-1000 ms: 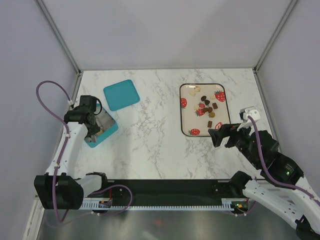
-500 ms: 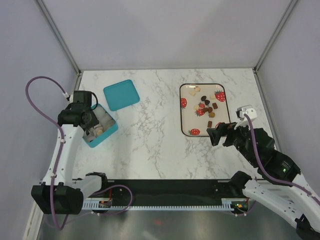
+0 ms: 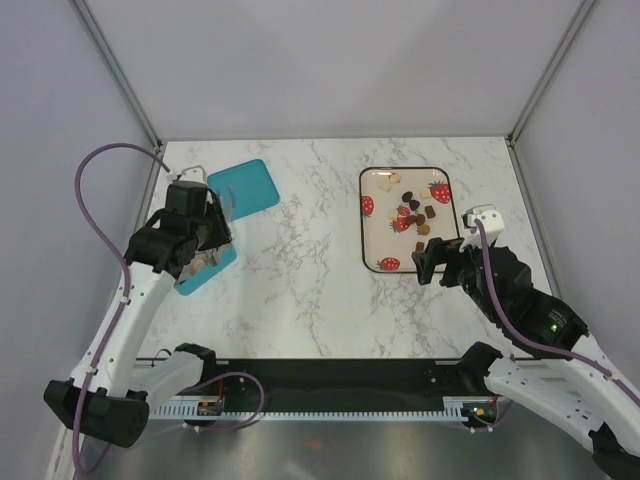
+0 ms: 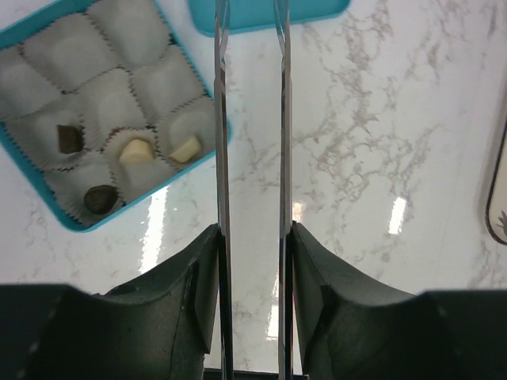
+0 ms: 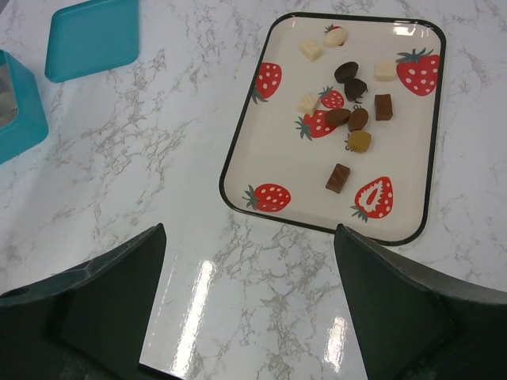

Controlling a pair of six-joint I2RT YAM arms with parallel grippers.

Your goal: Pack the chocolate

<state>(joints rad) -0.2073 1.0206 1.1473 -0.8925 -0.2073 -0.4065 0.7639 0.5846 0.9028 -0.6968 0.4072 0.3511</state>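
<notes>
Several pieces of chocolate, dark, brown and cream, lie loose on the strawberry-print tray, also seen from the right wrist as chocolate on the tray. The teal box has white paper cups, and several chocolates sit in its near cups. My left gripper is shut on the silver tongs, whose arms reach over the table just right of the box. The tongs hold nothing that I can see. My right gripper hangs open and empty just before the tray's near edge.
The box's teal lid lies flat behind the box, close to the tongs' tips. White marble table runs between box and tray. Grey walls close in the left, right and far sides.
My left arm has lifted off the box and swung right, carrying the tongs out past the box's right edge. The right gripper has hardly moved.
</notes>
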